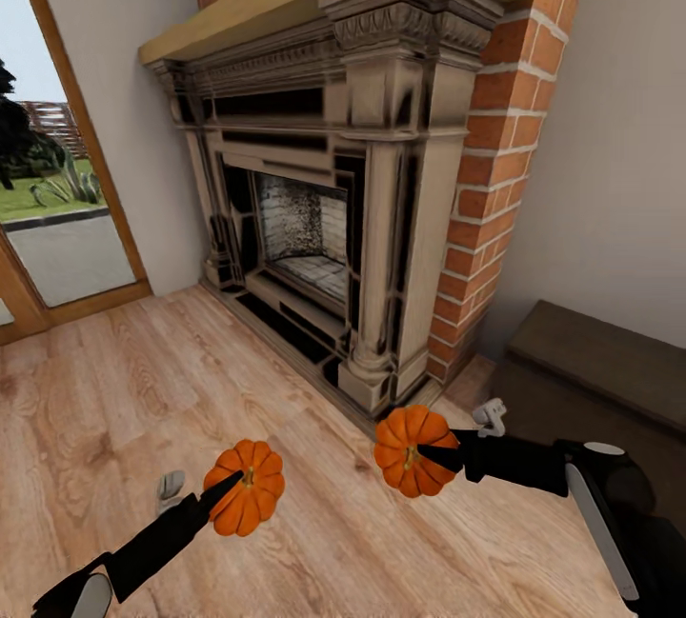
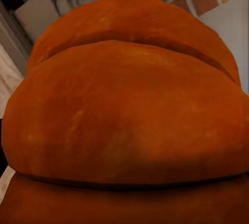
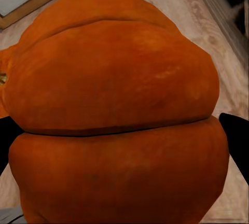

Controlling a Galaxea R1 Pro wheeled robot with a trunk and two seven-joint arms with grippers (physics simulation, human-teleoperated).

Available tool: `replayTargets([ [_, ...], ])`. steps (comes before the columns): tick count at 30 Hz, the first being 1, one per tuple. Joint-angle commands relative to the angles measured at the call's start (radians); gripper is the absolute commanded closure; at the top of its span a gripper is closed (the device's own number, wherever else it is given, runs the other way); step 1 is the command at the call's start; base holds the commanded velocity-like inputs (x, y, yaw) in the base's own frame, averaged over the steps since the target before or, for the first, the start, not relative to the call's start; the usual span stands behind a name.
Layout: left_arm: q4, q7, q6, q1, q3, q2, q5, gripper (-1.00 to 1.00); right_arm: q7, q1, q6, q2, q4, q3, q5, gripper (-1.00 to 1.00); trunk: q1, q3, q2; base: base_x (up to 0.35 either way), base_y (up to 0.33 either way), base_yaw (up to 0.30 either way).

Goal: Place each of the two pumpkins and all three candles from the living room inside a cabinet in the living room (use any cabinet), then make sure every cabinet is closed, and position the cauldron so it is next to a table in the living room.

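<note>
Two pumpkins (image 1: 245,500) (image 1: 412,451) clamped in left pincer (image 1: 229,489), right pincer (image 1: 424,454), over open floor (image 1: 143,380).

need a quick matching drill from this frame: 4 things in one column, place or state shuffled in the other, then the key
Things:
1. left gripper
2. right gripper
3. fireplace
4. cabinet

Place or state:
A. dark-brown low unit at the right edge of the head view, by the white wall
B. brick-and-stone, straight ahead
C. shut on the left pumpkin, over the wood floor
D. shut on the right pumpkin, near the fireplace base

Pairs: 1-C, 2-D, 3-B, 4-A
</note>
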Motion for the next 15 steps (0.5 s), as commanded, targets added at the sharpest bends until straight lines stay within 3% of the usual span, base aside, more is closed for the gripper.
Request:
replayTargets([
  [1,0.000,-0.001,0.008,0.000,0.000,0.000,0.007,1.00,0.001,0.001,0.007,0.000,0.000,-0.003,-0.008,1.00,-0.001,-0.001,0.000,-0.241,-0.245,-0.073],
  [8,0.001,0.003,0.006,0.000,-0.003,0.000,0.005,1.00,0.002,-0.001,0.005,-0.001,0.000,-0.006,-0.009,1.00,-0.001,-0.001,0.000,-0.248,-0.250,-0.057],
  [15,0.001,0.005,0.007,-0.001,-0.009,-0.002,-0.002,1.00,-0.001,-0.010,0.006,-0.001,0.000,-0.009,-0.009,1.00,-0.001,0.000,0.000,-0.252,-0.248,-0.286],
])
